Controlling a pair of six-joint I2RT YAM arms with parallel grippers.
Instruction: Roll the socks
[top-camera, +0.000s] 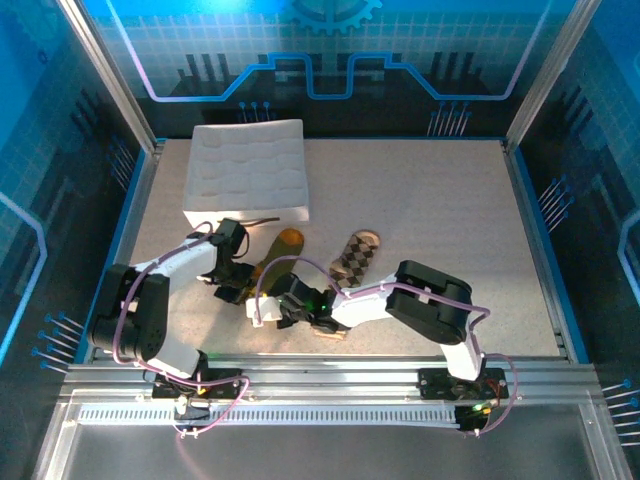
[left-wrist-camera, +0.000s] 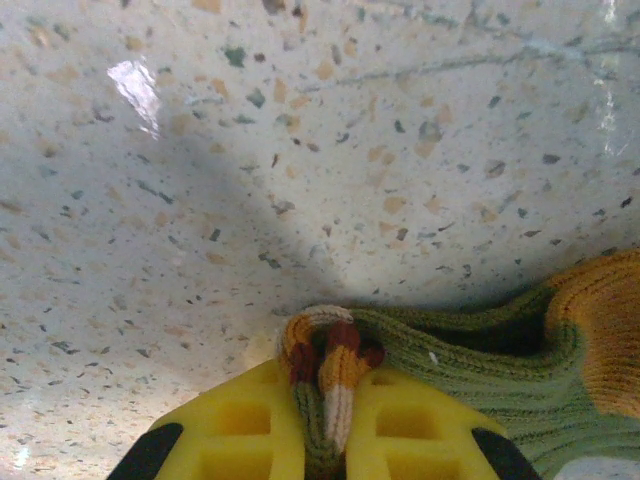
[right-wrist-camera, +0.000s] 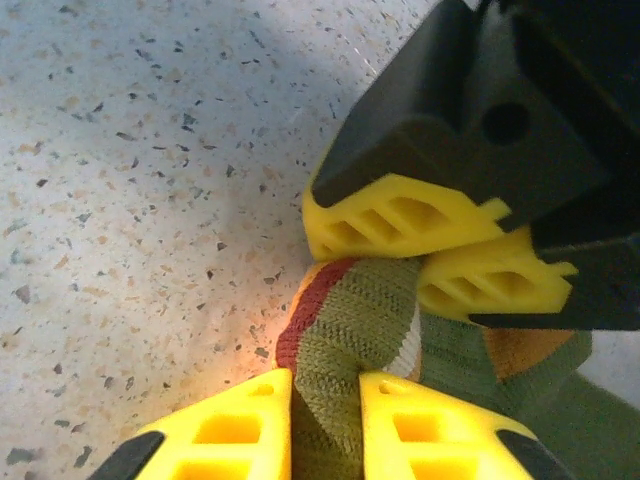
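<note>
**Two Grippers Pinch the Green Sock**

From above, the green sock lies on the table, a bit left of the middle. Its orange toe points away from the arms. The diamond sock lies just beside it on the right. A white tray sits farther back. The left gripper and the right gripper are close together at the near end of the green sock.

In the left wrist view, the left gripper is squeezed tight on the stripy edge of the green sock. The rest of the sock lies off to the right on the table.

In the right wrist view, the right gripper is pinching a bunched fold of the green sock. The left gripper holds the same sock just above it.
</note>
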